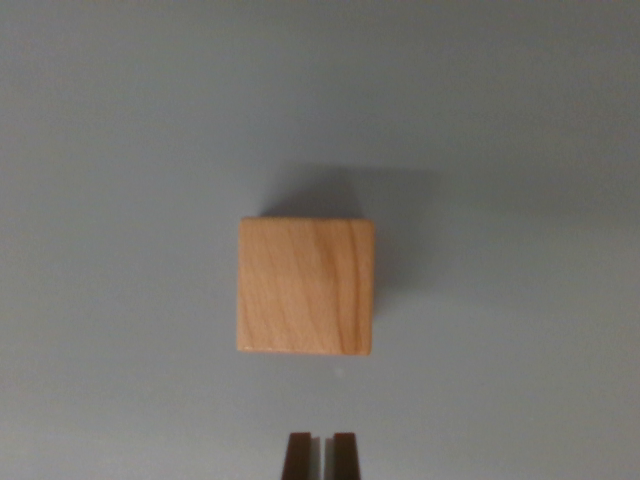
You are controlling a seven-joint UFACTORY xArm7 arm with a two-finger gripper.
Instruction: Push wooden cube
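Observation:
A light wooden cube (pixel 306 286) with visible grain sits on a plain grey surface, near the middle of the wrist view. It casts a shadow up and to the wrist view's right. My gripper (pixel 321 452) shows only as two dark fingertips at the bottom edge, directly below the cube and a short gap away from it. The fingertips stand almost together, with only a thin slit between them and nothing held. The cube is not touched.
The grey surface (pixel 120 200) fills the whole view on every side of the cube, with no other object or edge showing.

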